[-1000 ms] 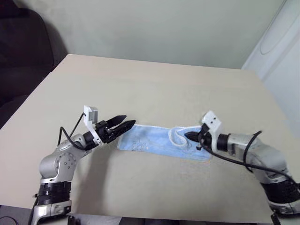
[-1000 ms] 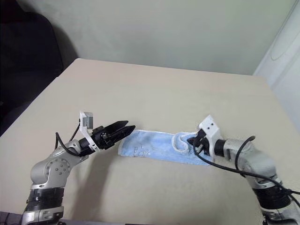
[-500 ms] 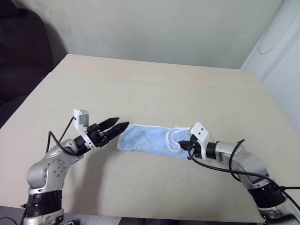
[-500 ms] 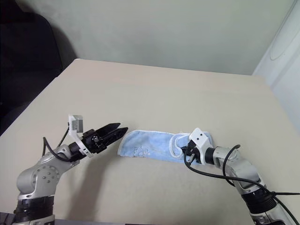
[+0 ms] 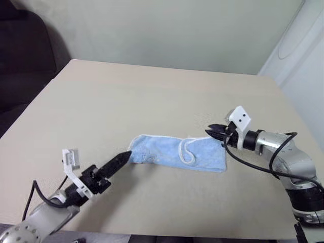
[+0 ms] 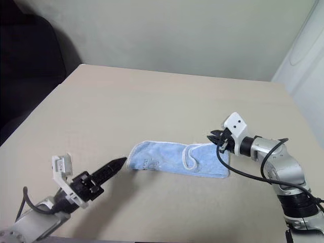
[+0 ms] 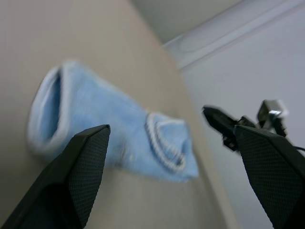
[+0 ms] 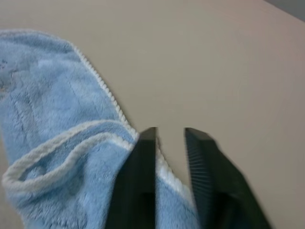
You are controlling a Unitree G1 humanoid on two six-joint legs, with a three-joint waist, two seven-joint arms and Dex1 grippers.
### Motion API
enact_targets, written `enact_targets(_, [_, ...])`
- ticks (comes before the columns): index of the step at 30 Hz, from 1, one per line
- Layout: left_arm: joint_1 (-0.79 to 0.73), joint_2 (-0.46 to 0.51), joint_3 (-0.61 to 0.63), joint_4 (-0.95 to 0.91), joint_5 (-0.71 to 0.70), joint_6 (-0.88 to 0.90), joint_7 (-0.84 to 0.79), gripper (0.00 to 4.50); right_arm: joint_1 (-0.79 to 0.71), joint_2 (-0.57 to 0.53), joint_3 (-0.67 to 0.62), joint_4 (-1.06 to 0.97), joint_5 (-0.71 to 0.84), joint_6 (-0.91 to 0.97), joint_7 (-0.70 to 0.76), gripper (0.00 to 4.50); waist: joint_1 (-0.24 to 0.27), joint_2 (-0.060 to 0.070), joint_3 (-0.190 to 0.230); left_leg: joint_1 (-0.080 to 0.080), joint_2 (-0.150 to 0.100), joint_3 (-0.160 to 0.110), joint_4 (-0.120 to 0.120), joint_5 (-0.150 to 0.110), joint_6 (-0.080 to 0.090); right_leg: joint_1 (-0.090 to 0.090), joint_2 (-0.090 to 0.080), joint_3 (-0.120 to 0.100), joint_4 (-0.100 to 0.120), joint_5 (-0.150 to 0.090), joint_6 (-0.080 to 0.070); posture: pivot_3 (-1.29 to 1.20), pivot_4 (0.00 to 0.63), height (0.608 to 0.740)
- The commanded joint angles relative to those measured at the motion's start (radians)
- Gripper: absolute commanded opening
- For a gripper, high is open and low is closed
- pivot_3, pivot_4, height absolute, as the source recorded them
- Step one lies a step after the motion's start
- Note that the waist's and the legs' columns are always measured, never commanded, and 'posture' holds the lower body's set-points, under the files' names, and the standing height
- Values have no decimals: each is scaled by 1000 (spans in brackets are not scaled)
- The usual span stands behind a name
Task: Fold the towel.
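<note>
One beige table (image 5: 152, 96) carries the whole scene, its top running from the near edge to a pale wall behind. On it, nearer the front edge than the back and roughly midway between the two arms, lies the towel (image 5: 172, 152), a light-blue terry cloth folded into a long narrow band with white stitched edging; a white cord lies on the band's right half, forming a hanging loop (image 5: 187, 151). Faint dark embroidery shows near the band's left end. The left gripper (image 6: 115, 164) sits low at the table's front, pointing toward the towel's left end, its tip just beside the cloth; the left wrist view shows its two black fingers (image 7: 86, 157) spread wide with the towel lying between them, farther off. The right gripper (image 5: 213, 132) hangs just above the towel's far right corner, its fingers (image 8: 145, 157) parted by a narrow gap and holding nothing, the cloth's edging lying beneath them.
</note>
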Motion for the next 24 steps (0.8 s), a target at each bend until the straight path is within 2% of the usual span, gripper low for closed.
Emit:
enact_targets(1, [-1,1,-46,-12,-117,-73,178,4500,-27,20,-14,-2,-10,-42,-7,2356,2,1,1,1,0,0,0,0,0,0,0,0,0,0,0,0,150,740])
enact_targets(2, [-3,-6,-57,-9,-151,-98,226,4500,-28,30,-10,-1,-15,-45,-12,2703,2,2,1,1,0,0,0,0,0,0,0,0,0,0,0,0,150,740])
enact_targets(6, [-34,-26,-114,20,-263,-193,413,4500,-22,57,3,2,-31,-60,-16,2703,2,3,2,3,0,0,0,-1,-1,5,1,-1,2,5,-9,0,150,740])
enact_targets(11, [-106,-25,-215,72,-302,-236,554,4500,-23,86,-3,-2,-44,-61,-35,2703,1,6,4,10,-1,3,0,-1,-2,11,1,-2,2,5,-9,0,150,740])
enact_targets(23, [-309,-106,-295,284,-162,-258,559,4500,-6,95,-29,-22,-52,-57,-73,2703,15,10,7,11,-6,0,1,1,2,12,1,-1,2,4,-8,0,150,740])
enact_targets(24, [-321,-111,-298,293,-156,-254,563,4327,-6,95,-29,-24,-53,-56,-77,2725,16,11,7,11,-7,0,1,1,2,12,1,-1,2,3,-7,0,150,740])
